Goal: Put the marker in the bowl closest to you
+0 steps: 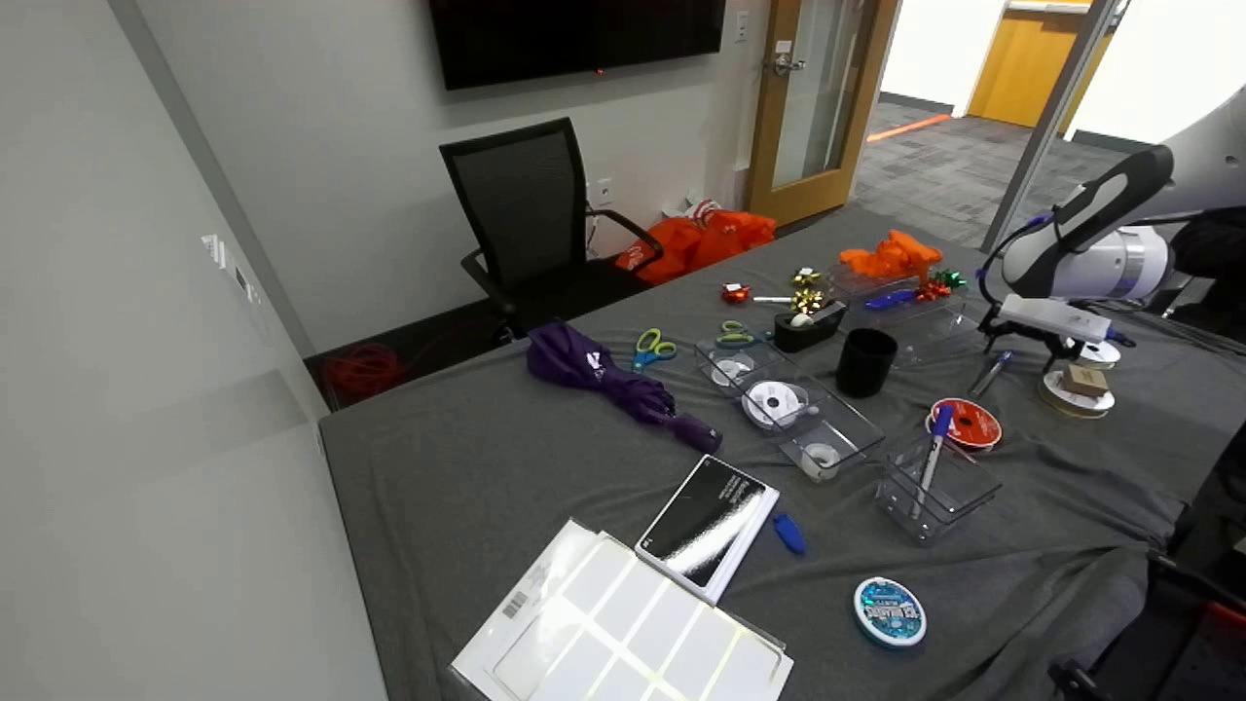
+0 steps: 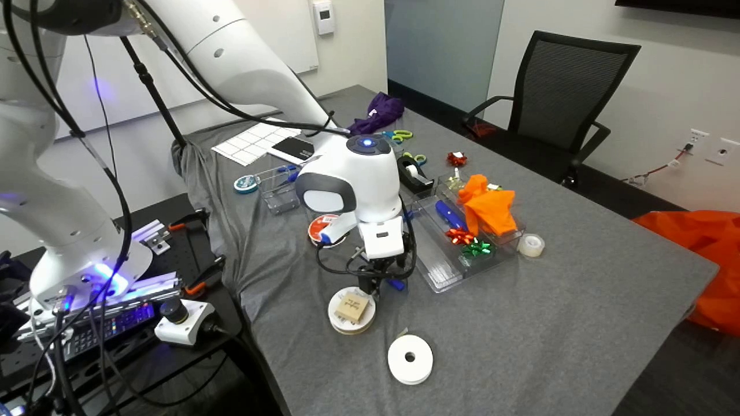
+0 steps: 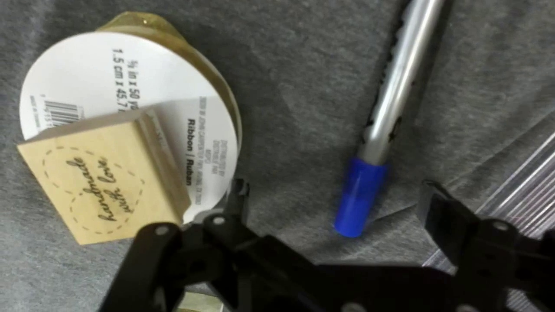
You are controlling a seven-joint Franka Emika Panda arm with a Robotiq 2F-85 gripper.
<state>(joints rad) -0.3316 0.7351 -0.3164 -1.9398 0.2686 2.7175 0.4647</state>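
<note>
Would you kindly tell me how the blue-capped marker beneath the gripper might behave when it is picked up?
The marker is probably stiff, as it runs straight without a visible bend. Being slim and rounded, it may roll if nudged, though the wrinkled cloth might slow it. Its shiny silver surface could be slightly slippery.

Five bows (image 1: 735, 293) — two red, two gold, one green — share a cloth-covered bench (image 1: 467, 467) with two pairs of scissors (image 1: 644, 358) and two blue-capped markers (image 3: 389, 119). Three ribbon spools (image 2: 410, 372) show in an exterior view, and among the singles are one purple umbrella (image 1: 623, 384), one black cup (image 1: 864, 365), one black tape dispenser (image 1: 804, 335), one round tin (image 1: 890, 611) and one wooden block (image 3: 104, 182) lettered "handmade with love." One black office chair (image 1: 528, 204) stands alongside.
</note>
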